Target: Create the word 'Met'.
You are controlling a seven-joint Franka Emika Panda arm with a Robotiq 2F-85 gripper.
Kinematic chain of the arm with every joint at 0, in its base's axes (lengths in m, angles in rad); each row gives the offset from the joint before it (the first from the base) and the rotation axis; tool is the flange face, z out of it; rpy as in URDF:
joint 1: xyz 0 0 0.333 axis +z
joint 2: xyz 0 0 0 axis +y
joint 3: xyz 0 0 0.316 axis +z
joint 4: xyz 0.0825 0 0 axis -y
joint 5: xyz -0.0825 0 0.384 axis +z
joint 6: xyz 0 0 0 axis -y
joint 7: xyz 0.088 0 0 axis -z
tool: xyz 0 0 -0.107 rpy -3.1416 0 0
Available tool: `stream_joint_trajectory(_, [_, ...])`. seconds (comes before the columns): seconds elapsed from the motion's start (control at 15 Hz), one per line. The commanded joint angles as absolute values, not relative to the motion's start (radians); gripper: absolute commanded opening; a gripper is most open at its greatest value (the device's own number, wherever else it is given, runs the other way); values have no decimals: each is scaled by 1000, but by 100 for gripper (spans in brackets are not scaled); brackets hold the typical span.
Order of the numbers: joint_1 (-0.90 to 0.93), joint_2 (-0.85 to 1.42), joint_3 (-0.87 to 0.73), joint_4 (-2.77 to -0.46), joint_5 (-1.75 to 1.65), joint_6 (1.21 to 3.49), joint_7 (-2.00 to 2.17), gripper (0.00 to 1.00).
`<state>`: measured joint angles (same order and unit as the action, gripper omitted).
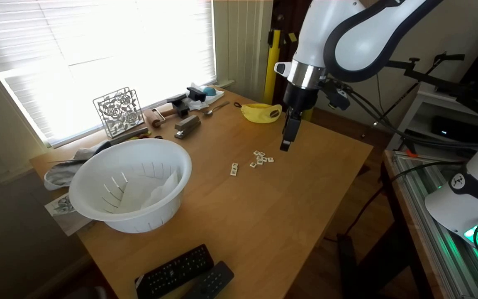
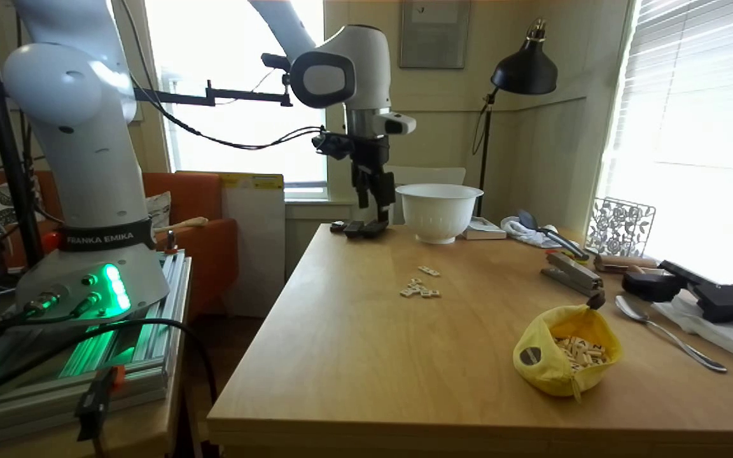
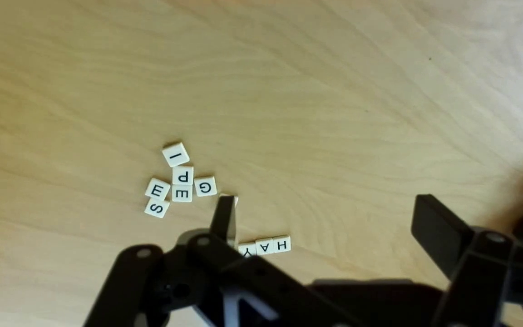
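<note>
Gripper (image 3: 326, 206): above the table (image 2: 341, 369), fingers wide apart.
Loose letter tiles (image 3: 183, 175): flat, well in from the table's edges; only the wrist view lets you read I, P, E, G, E, S.
HAY row (image 3: 264, 246): near them, its Y partly hidden by the gripper.
Yellow bag (image 2: 551, 375): near an edge; an exterior view shows more tiles (image 2: 579, 353) inside.

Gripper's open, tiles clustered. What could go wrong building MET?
The P tile touches or nearly touches the adjoining tile, so the gripper may drag both. Another tile is mostly hidden by a finger in the wrist view, letter unreadable; a wrong pick is possible. A low pass might clip the HAY row.
</note>
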<state>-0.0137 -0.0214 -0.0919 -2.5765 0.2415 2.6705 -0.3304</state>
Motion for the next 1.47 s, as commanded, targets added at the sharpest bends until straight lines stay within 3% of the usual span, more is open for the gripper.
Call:
stream_joint_trajectory(0.0, [-25,57,-77,-2524,266,2712,-414,100])
stream_joint_trajectory(1.13, [-120,272,16,-2396,205,2855,-433,100])
stream_joint_trajectory(1.27, [-131,290,28,-2387,204,2869,-432,74])
stream_joint_trajectory(1.4, [-141,306,39,-2378,200,2883,-431,59])
